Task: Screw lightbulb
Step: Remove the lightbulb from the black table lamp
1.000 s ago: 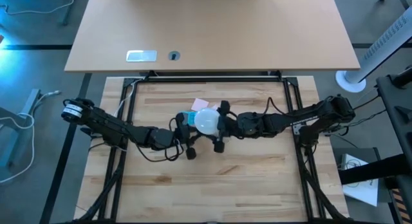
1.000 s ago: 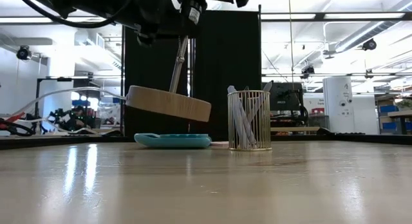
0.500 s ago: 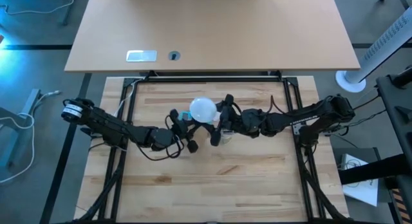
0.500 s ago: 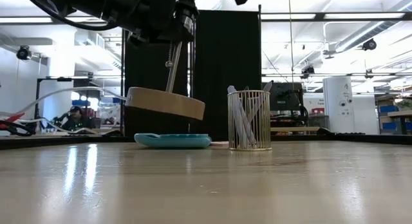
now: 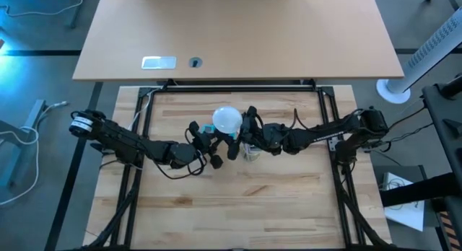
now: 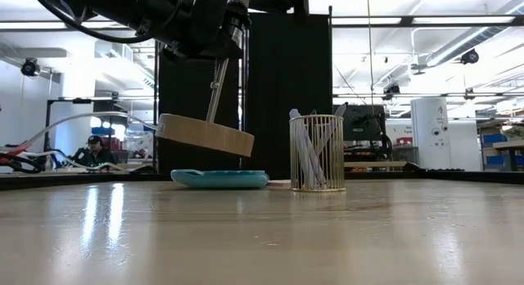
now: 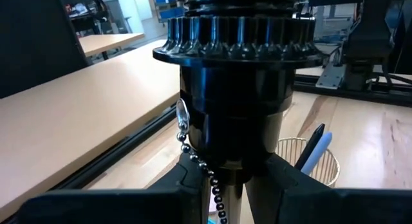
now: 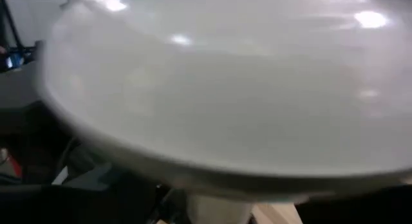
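2 dark claws meet over the middle of the pale wooden table [image 5: 289,208]. The left claw [image 7: 222,185] is clamped on the narrow neck of a black ribbed lamp socket [image 7: 235,82], with a silver ball chain [image 7: 196,163] hanging beside its fingers. Below that claw in the low view, a round wooden disc base [image 6: 205,134] hangs tilted on a thin metal stem [image 6: 214,92], clear of the table. The frosted white pear-shaped lightbulb [image 5: 227,121] sits directly above the left claw and just beside the right claw [image 5: 242,130], whose grip I cannot tell; the globe fills the right wrist view [image 8: 219,89]. Beneath and beyond the claws rest a flat blue calculator [image 6: 219,178] and a gold wire pen cup [image 6: 317,152] holding 2 or more pens.
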Robot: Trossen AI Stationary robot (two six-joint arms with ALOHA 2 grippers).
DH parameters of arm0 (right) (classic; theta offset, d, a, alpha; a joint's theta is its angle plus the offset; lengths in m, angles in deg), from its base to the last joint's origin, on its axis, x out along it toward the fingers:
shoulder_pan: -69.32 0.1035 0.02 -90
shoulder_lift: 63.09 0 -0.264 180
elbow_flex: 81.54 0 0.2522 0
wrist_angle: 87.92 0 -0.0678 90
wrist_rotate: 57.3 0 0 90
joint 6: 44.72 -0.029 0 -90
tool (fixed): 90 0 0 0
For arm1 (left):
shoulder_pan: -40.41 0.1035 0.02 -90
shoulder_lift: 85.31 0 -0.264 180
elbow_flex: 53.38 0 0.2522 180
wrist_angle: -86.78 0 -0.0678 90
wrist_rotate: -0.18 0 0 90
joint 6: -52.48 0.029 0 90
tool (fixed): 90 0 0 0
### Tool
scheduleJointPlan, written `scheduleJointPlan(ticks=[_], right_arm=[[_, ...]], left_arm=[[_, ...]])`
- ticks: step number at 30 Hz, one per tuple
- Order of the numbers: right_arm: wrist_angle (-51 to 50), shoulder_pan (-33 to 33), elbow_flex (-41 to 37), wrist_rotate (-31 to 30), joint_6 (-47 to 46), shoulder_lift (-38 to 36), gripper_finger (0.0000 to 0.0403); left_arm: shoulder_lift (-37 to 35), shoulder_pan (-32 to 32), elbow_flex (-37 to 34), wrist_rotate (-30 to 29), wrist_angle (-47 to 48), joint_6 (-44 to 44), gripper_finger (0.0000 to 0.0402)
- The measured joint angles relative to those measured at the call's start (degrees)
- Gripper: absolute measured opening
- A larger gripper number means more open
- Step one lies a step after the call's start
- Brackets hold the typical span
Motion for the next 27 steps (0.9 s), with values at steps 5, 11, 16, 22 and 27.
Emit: scheduleJointPlan(ticks=[5, 11, 16, 22, 27], right_arm=[[-0.2, 0.0, 0.0, -0.5, 0.0, 0.0, 0.0221], [-1.3, 0.0, 0.0, 1.7, 1.5, 0.0, 0.0134], [-4.4, 0.0, 0.0, 7.7, 2.6, -1.8, 0.0134], [-11.5, 0.0, 0.0, 20.2, 5.9, -5.0, 0.0137], [-15.7, 0.0, 0.1, 31.5, 10.4, -6.7, 0.0145]], left_arm=[[0.0, 0.0, 0.0, -0.5, 0.4, 0.5, 0.0059], [-0.6, 0.2, 0.0, 3.3, 1.1, 0.8, 0.0059], [-3.1, 0.1, 0.0, 8.3, 5.2, 1.9, 0.0059], [-4.5, -0.1, 0.0, 20.2, 6.2, 2.5, 0.0059], [-3.8, 0.0, 0.0, 32.7, 3.5, 3.2, 0.0059]])
